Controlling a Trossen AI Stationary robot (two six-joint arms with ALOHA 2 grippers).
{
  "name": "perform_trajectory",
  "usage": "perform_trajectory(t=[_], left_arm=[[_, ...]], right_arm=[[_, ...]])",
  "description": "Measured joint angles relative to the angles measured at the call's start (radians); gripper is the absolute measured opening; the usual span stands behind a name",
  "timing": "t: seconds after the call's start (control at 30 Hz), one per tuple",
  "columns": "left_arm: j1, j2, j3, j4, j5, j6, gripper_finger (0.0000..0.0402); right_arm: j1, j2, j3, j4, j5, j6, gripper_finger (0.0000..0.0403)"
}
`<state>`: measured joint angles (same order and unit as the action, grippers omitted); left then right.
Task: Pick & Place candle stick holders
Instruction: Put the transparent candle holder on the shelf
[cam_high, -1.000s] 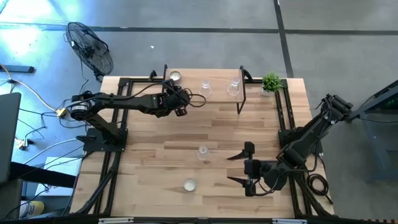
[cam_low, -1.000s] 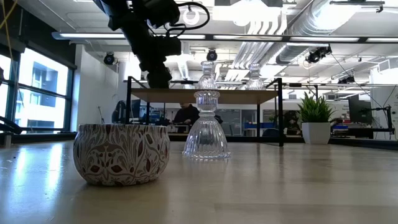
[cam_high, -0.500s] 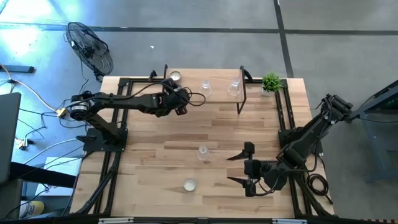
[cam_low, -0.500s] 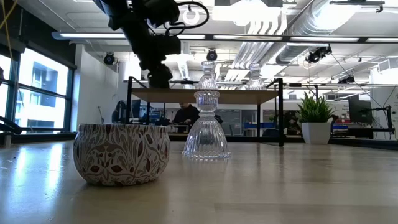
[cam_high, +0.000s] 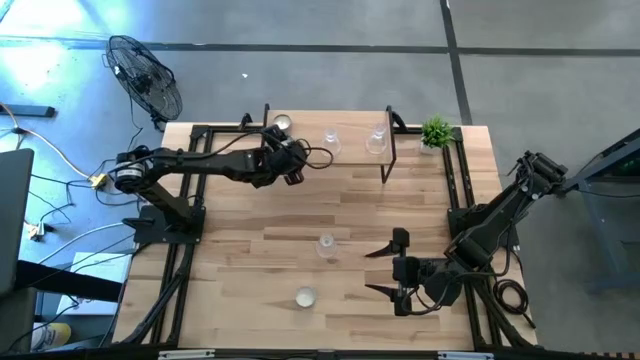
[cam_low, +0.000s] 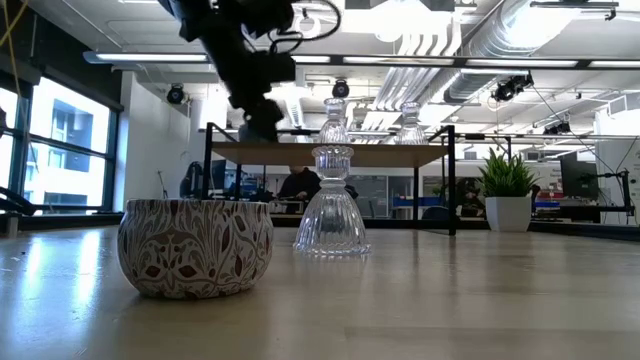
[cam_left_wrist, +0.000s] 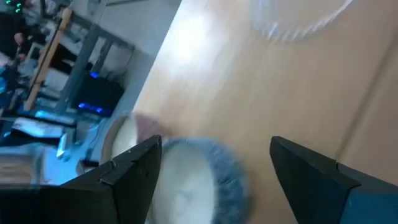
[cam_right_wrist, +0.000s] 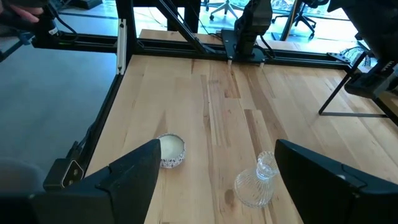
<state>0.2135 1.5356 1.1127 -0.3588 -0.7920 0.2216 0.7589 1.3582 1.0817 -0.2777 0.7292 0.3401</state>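
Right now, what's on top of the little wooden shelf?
Two clear glass holders and two tealight cups sit on the shelf. The left arm hides part of it.

Three clear glass stemmed candle holders (cam_high: 330, 141) (cam_high: 376, 140) (cam_high: 326, 245), three short round tealight cups with white centres (cam_high: 282, 123) (cam_high: 305, 297) (cam_left_wrist: 193, 180), one small green potted plant (cam_high: 435, 131), one black floor fan (cam_high: 145, 78).

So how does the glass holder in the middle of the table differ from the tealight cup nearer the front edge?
The glass stemmed holder is clear, tall and bell-based; the tealight cup is opaque, patterned, short and round. In the right wrist view the cup shows a white centre, the holder none. Both stand upright on the table, ungripped.
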Motion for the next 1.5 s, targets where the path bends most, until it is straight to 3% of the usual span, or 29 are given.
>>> perform_trajectory(t=[0.3,0.53,0.9,1.13,1.5], left_arm=[[-0.028,-0.007,0.082,-0.057,0.024,-0.009,0.0294],[-0.112,-0.008,0.131,-0.114,0.036,-0.025,0.0294],[-0.352,-0.01,0.255,-0.512,0.353,-0.26,0.0294],[-0.495,-0.018,0.258,-0.497,0.47,-0.366,0.0294],[-0.647,-0.015,0.258,-0.475,0.475,-0.489,0.0294]], right_arm=[[0.0,0.0,0.0,-0.003,0.0,0.0,0.0309],[0.0,0.0,0.0,-0.009,0.0,0.0,0.0309],[-0.011,0.0,0.0,-0.058,-0.004,-0.007,0.0309],[-0.013,0.005,0.0,-0.094,-0.029,0.003,0.0309],[-0.02,0.046,0.0,-0.127,-0.056,0.025,0.0309]])
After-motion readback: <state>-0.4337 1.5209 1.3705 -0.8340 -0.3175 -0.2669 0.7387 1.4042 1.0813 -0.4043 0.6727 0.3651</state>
